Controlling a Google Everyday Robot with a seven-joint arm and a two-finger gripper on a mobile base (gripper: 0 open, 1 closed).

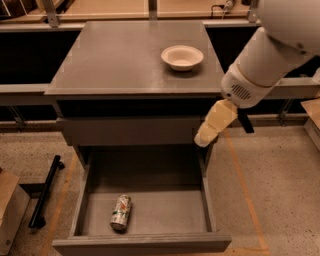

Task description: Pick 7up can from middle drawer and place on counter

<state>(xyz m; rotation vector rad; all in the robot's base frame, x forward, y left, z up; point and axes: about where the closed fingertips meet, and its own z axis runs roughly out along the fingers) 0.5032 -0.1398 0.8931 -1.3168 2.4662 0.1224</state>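
Note:
The 7up can (121, 212) lies on its side on the flat bottom of the open middle drawer (140, 244), near its front left. The drawer is pulled out low in front of the grey cabinet. The counter (120, 55) on top of the cabinet holds a white bowl (182, 56) at its right. My gripper (204, 138), cream-coloured, hangs from the white arm (260, 65) at the right. It points down-left in front of the cabinet's right edge, above the drawer's right rear corner and well above and right of the can.
A plain closed grey drawer front (130, 131) sits just above the open drawer. A black bar (45, 192) and a cardboard box (9, 212) lie on the speckled floor at left. Light wooden surfaces (110, 7) run behind the cabinet.

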